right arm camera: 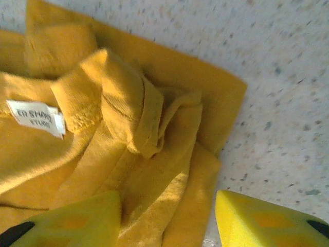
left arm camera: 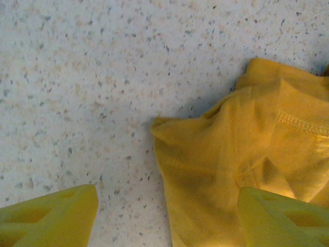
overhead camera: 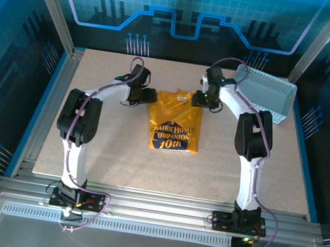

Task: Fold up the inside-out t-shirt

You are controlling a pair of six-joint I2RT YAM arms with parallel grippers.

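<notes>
Clearly the left gripper [left arm camera: 168,191] stands with its jaws apart and nothing pinched between them: in its wrist view one yellow finger hangs over bare table and the other over the cloth's edge. The right gripper [right arm camera: 167,195] is likewise parted, its fingers straddling a rumpled ridge of fabric without clamping it, as far as that view shows.

Back toward the arm bases from both lies the t-shirt [overhead camera: 174,125], mid-table between the two arms. From above it reads as a compact, roughly rectangular packet with dark blue lettering facing up. Its near edge and long sides look fairly straight. The far end, just under both grippers, is bunched: the right wrist view shows rolled folds and a thick hem beside the small white tag [right arm camera: 36,118], and the left wrist view shows a corner sticking out with a crease behind it.

Off to the right, clear of the shirt, sits the pale basket [overhead camera: 265,95].

My judgement is that the main folds are done, and what remains is flattening or tucking that untidy far end.
</notes>
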